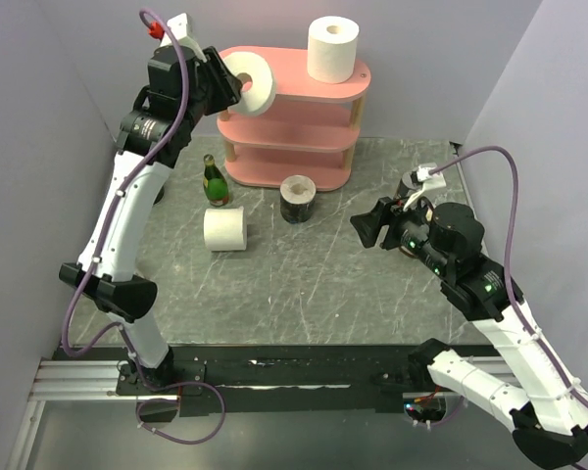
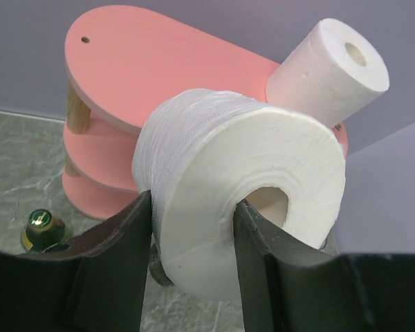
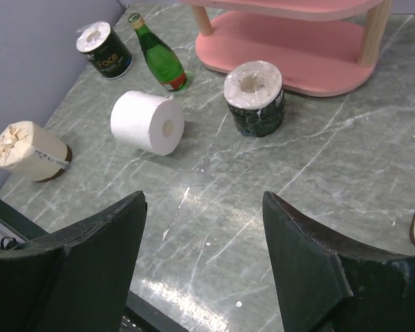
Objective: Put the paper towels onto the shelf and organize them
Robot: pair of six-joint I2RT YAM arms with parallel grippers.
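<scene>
The left gripper point(image 2: 192, 214) clamps a plain white, hollow-cored paper towel roll point(image 2: 263, 159) through its wall, over the top board of the pink shelf point(image 2: 145, 62), beside another white roll point(image 1: 332, 48) standing there. The right gripper point(image 3: 204, 207) hangs wide and empty. A dark-banded roll point(image 3: 104, 48) on the table reads "Face".

The shelf point(image 1: 292, 83) is pink with light wooden posts point(image 2: 77, 111), the worktop point(image 3: 318, 180) is grey-green with pale marble veins, the bottle point(image 3: 159, 59) is green with a gold cap, and there are a plain white roll point(image 2: 263, 180), a cream roll point(image 3: 28, 149) and a dark-banded roll point(image 3: 254, 114) with a cream top.
</scene>
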